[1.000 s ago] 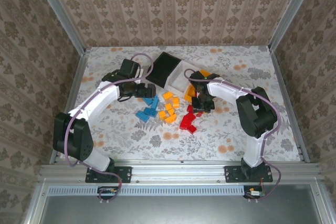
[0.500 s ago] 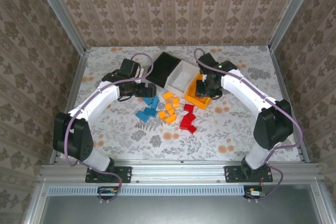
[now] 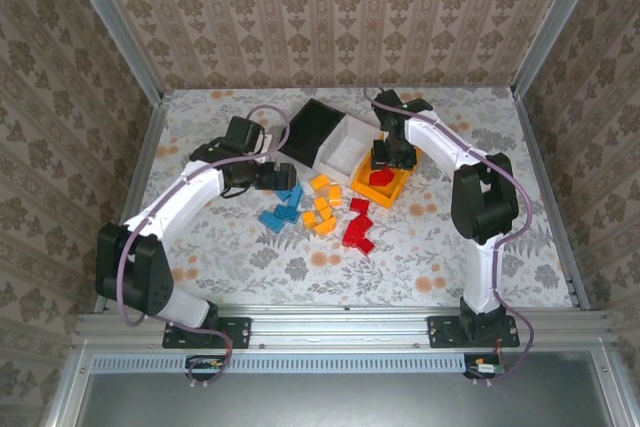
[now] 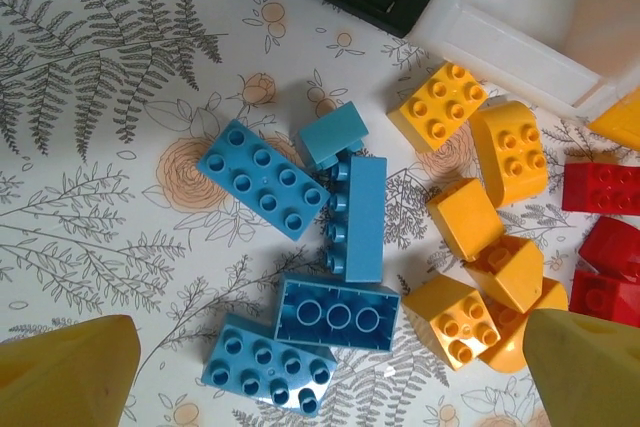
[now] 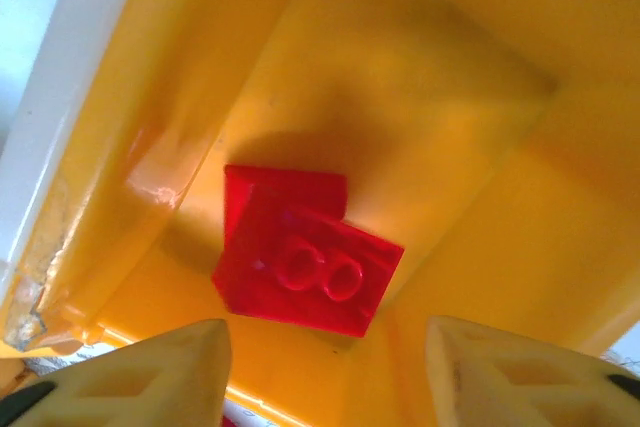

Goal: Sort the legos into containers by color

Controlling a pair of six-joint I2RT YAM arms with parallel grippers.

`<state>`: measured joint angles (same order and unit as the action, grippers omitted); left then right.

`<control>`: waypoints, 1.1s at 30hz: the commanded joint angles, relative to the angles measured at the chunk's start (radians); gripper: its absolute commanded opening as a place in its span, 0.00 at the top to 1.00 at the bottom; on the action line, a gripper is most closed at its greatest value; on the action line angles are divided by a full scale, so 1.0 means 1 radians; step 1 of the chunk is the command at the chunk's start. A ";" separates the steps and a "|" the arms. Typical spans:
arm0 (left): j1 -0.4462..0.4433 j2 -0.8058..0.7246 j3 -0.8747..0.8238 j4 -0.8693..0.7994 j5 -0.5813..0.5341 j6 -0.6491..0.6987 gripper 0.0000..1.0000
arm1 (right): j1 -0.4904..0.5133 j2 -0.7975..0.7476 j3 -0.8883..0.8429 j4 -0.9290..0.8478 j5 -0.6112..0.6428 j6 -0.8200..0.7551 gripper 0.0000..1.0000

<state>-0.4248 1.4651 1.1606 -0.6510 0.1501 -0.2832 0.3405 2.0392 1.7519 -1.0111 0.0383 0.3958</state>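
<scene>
Right arm [image 3: 440,137] now over orange-yellow bin [image 3: 392,197]; floral tabletop [image 3: 430,247], damask-papered walls [image 3: 340,17].

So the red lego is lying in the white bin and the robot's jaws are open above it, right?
Not quite. The red lego is lying in the orange-yellow bin, not the white one. The right wrist view shows it resting on that bin's floor. The rest is right: the right arm's jaws are open above it and are not holding it.
</scene>
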 commanded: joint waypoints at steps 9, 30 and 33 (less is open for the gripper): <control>0.004 -0.020 -0.027 0.023 0.037 0.027 0.00 | 0.050 -0.231 -0.053 -0.127 -0.094 0.066 0.36; 0.013 -0.024 -0.035 0.024 0.063 0.021 0.00 | 0.320 -0.319 -0.533 0.076 -0.227 0.047 0.31; 0.014 -0.029 -0.036 0.020 0.057 0.019 0.00 | 0.321 -0.320 -0.556 0.086 -0.228 -0.014 0.32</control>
<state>-0.4175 1.4464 1.1259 -0.6205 0.1989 -0.2825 0.6559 1.7084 1.2221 -0.9333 -0.1699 0.4473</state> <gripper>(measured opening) 0.997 0.686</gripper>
